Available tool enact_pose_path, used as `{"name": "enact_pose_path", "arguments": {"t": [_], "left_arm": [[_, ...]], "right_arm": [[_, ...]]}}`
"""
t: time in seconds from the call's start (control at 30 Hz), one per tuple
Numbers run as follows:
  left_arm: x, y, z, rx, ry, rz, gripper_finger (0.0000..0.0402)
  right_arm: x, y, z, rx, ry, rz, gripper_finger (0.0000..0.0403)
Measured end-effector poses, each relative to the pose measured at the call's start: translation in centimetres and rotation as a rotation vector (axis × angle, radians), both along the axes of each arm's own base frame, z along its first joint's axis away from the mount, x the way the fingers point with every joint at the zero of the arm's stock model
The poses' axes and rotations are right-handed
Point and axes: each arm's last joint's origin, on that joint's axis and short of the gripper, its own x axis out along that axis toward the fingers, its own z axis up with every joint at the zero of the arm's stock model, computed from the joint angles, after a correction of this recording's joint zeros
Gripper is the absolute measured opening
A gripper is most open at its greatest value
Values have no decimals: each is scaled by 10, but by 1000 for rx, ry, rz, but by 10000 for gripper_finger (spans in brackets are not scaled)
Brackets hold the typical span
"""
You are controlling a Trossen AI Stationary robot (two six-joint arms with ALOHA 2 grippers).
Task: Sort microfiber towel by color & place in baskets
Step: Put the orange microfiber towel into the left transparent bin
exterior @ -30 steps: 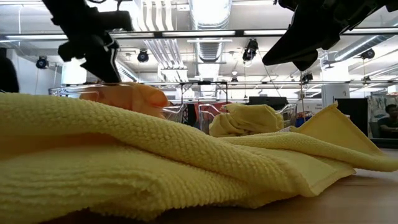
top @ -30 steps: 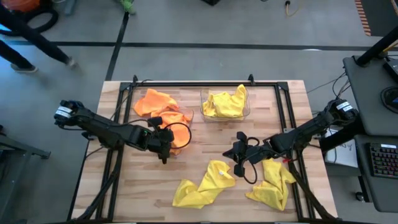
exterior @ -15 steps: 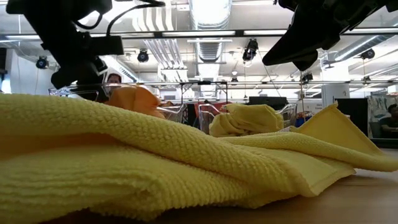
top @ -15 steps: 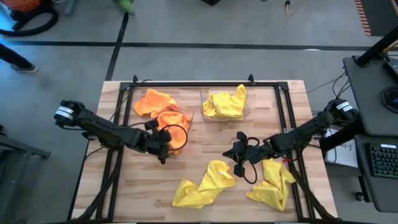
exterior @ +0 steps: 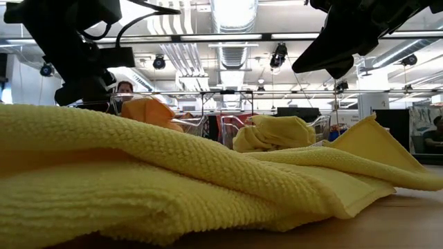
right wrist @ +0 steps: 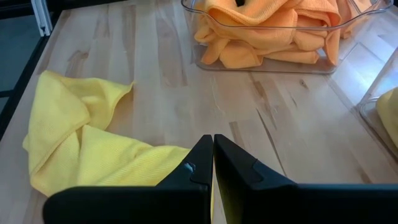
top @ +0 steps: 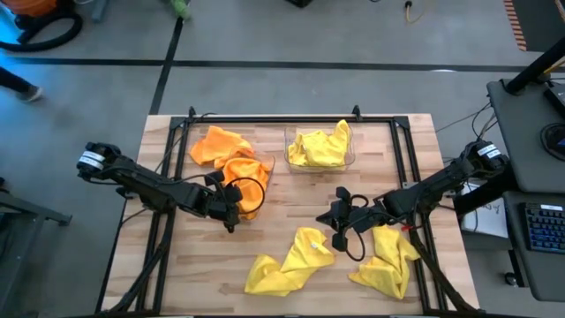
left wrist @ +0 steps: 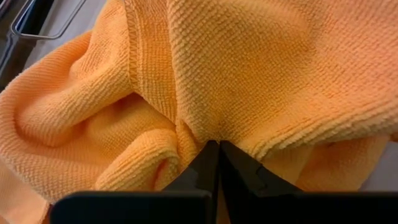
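Observation:
Orange towels fill the left clear basket (top: 272, 162), and one (top: 216, 144) spills over its far-left side. My left gripper (top: 237, 205) is at that basket's near side, shut on an orange towel (left wrist: 249, 68). Yellow towels lie bunched in the right basket (top: 354, 159). Two more yellow towels (top: 290, 262) (top: 387, 259) lie crumpled on the table near the front edge. My right gripper (top: 338, 215) hangs shut above the table, over the far edge of the middle yellow towel (right wrist: 87, 143), touching nothing. My left gripper (left wrist: 218, 144) pinches a fold of the orange towel (left wrist: 198, 132) between its two fingertips. Creases in the cloth run together at the tips. The rest of the towel bunches around and beyond the fingers; one layer or several, I cannot tell.
A black metal frame (top: 181, 141) runs around the tabletop. Bare wood lies between the baskets and the loose yellow towels (right wrist: 186, 81). In the low view a yellow towel (exterior: 173, 180) fills the foreground. A desk with a keyboard (top: 543, 225) stands to the right.
My left gripper has come down a little, staying shut on the orange towel, and the held cloth has been drawn along with it. My right arm has kept still.

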Motion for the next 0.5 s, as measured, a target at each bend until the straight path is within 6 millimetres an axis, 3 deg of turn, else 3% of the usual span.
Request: {"name": "enact_pose_path", "arguments": {"t": [0.3,0.5], "left_arm": [[6,-2,10,-1,-23,-13,3],[12,-3,30,15,-6,-26,46]], "right_arm": [[0,0,0,0,0,0,9],[0,0,0,0,1,0,9]]}}
